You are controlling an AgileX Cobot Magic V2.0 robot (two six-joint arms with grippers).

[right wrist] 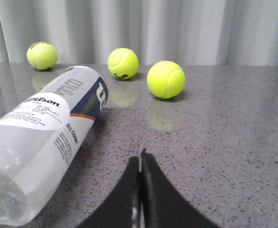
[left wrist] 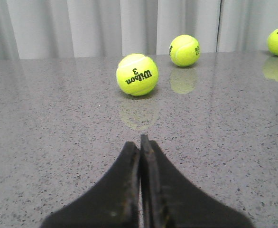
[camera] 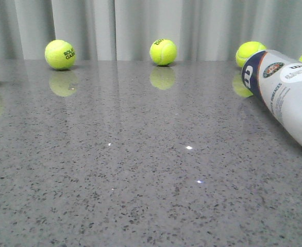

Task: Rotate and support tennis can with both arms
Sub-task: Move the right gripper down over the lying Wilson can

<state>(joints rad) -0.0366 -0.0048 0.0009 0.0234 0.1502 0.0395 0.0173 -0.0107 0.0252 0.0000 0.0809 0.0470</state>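
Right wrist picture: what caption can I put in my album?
Tennis can lying on its side, three tennis balls behind, shut right gripper nearby.

The table (camera: 140,170) was polished speckled grey stone, glossy and mirroring fuzzy felt balls (camera: 163,52); the tennis can (camera: 290,95) looked frosted plastic.

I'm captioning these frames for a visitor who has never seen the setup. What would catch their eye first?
Bright yellow-green tennis balls dotted along the back of the speckled grey stone table, before a pale curtain. Next, the tall frosted clear plastic tennis can with a navy Wilson label, lying on its side at the table's right edge. Both black pointed grippers, left gripper and right gripper, are shut and touch nothing.
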